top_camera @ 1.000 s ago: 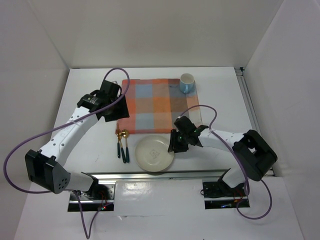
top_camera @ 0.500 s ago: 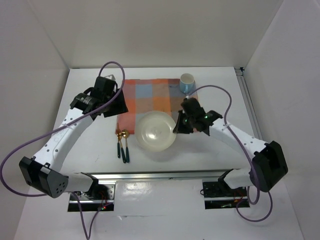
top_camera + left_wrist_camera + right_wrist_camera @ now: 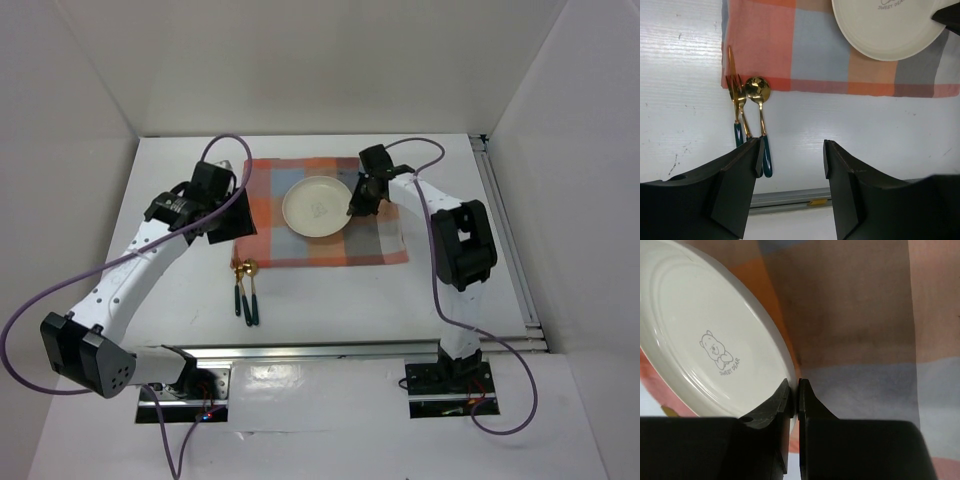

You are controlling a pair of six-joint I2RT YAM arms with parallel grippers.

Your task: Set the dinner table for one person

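Observation:
A cream plate (image 3: 317,207) with a small bear print sits over the orange-and-blue-grey checked cloth (image 3: 330,245) on the white dinner table (image 3: 330,300). My right gripper (image 3: 352,203) is shut on the plate's right rim. In the right wrist view the gripper (image 3: 795,390) pinches the rim of the plate (image 3: 705,340), which looks tilted above the cloth (image 3: 855,315). My left gripper (image 3: 222,222) hangs open and empty by the cloth's left edge. The left wrist view shows the left gripper (image 3: 792,150) above bare table (image 3: 865,130).
A gold fork (image 3: 736,97), spoon (image 3: 758,91) and knife with teal handles lie side by side just off the cloth's front left corner, also in the top view (image 3: 245,290). A metal rail (image 3: 330,350) runs along the near edge. White walls enclose the table.
My right gripper has carried the plate from the table's near edge away from me to over the middle of the cloth. The blue cup at the cloth's far right corner is now hidden behind the right arm.

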